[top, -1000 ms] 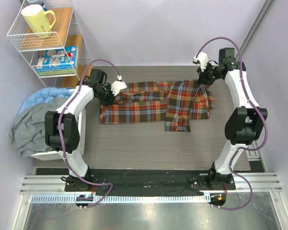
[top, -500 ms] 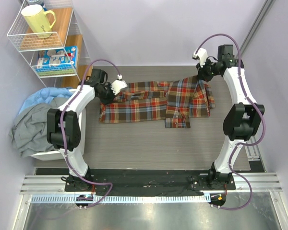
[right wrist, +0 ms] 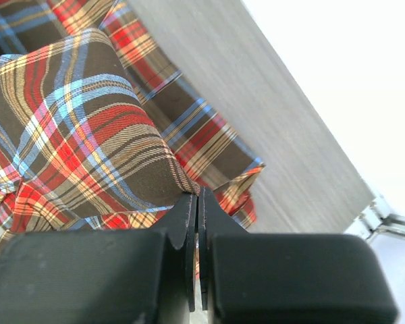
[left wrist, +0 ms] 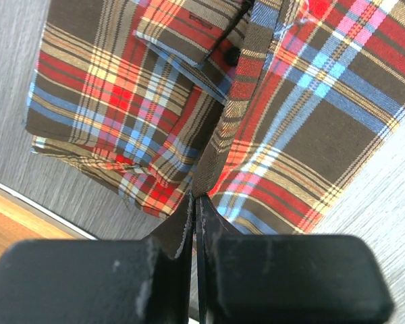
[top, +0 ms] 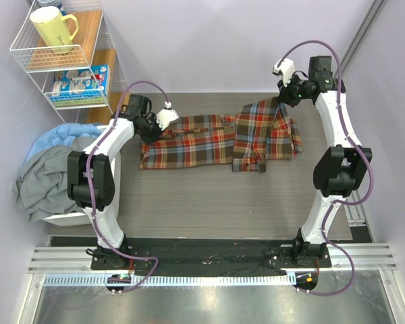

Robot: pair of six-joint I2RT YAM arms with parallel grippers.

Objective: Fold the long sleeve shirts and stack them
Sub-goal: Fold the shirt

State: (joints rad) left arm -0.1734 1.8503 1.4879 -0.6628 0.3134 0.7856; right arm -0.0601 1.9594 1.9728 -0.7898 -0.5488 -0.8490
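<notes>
The plaid shirt (top: 202,143) lies spread across the far half of the desk (top: 189,199). The left hand (top: 150,132) is pinched tight on its left edge, and the right hand (top: 285,101) is closed on its far-right corner, held up off the desk.

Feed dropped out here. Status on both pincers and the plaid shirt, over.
Left pincer shut on plaid shirt, left edge. Right pincer shut on its right end, held up. Rest of shirt flat on table. Grey-blue clothes pile sits left, apart.
</notes>
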